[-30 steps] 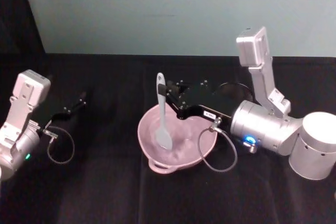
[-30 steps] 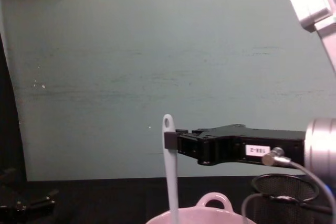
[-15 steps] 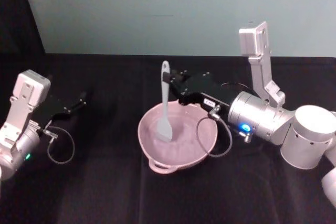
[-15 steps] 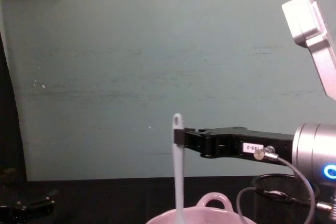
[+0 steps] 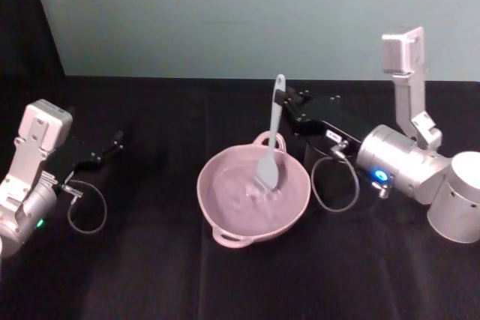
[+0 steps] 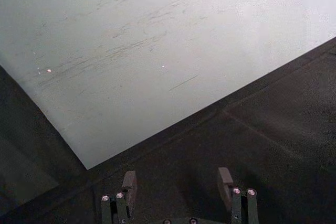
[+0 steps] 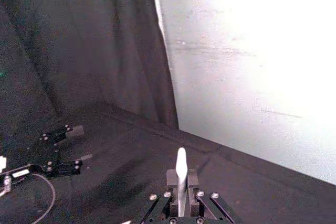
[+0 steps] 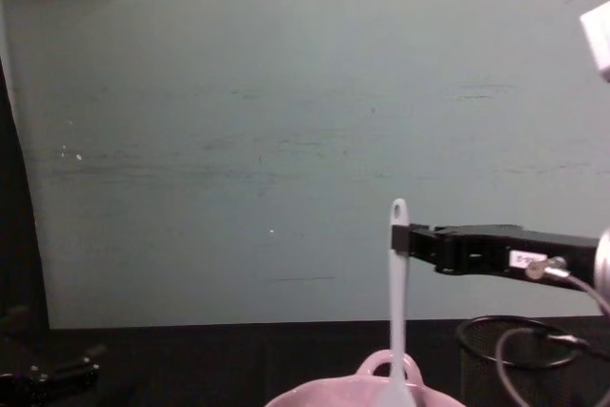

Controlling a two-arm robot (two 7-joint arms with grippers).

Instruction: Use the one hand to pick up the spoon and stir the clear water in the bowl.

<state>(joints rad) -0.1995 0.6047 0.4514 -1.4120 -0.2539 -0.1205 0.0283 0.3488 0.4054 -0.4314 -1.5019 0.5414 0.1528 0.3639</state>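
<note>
The pale pink bowl point(image 5: 225, 204) sits mid-table with clear water in it; its rim and loop handle point(image 8: 386, 365) rise at the bottom of the chest view. The slim white spoon point(image 5: 274, 133) stands nearly upright, its paddle head dipped into the water on the bowl's right side. My right gripper point(image 5: 283, 98) is shut on the spoon's handle near the top, reaching in from the right; it also holds the spoon point(image 8: 396, 302) in the chest view, and the handle tip point(image 7: 181, 169) sticks up between its fingers. My left gripper point(image 5: 112, 144) rests open at the far left, away from the bowl.
A black wire-mesh cup point(image 8: 519, 359) stands right of the bowl, below my right arm. The table is covered in black cloth point(image 5: 150, 275), with a pale teal wall behind. A grey cable loop point(image 5: 86, 215) hangs by the left wrist.
My right gripper has carried the spoon from the bowl's left side across to its right side, and the right arm has drawn back to the right. The left arm has not moved.
</note>
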